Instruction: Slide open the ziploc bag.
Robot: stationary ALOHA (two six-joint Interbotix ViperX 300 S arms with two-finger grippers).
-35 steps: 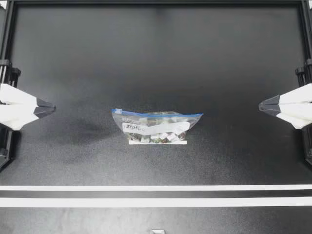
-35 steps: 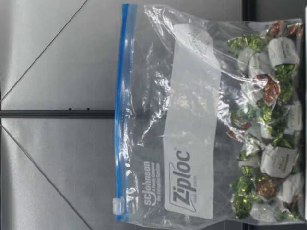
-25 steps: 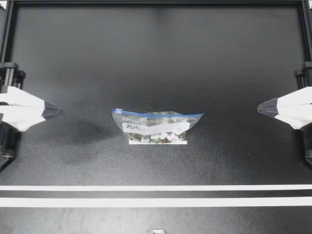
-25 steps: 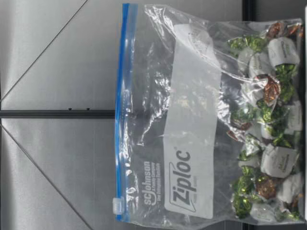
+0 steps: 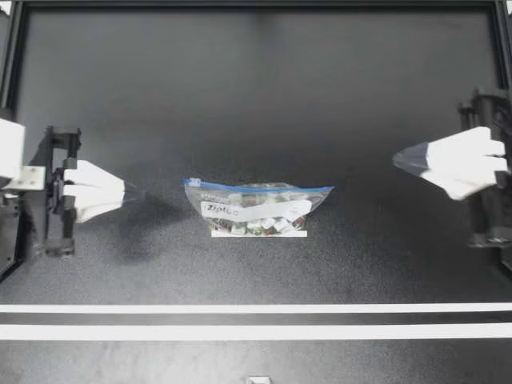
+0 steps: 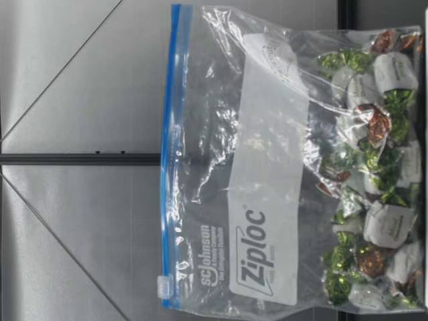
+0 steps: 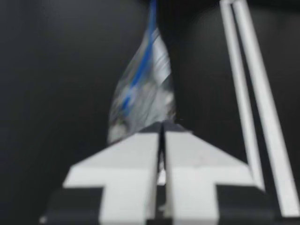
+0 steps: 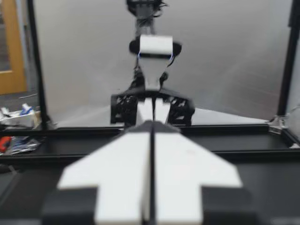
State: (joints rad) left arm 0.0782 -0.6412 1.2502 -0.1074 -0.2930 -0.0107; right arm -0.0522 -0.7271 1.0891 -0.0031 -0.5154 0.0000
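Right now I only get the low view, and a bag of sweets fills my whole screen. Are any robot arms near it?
Observer: Yes. The top view shows the left gripper beside the ziploc bag, not touching it, at the end where the slider sits.
Operator: And the other arm?
Observer: The right gripper hangs farther away on the bag's opposite side, touching nothing.
Operator: Are their claws open, ready to grab?
Observer: No. Each wrist view shows its gripper shut and empty.
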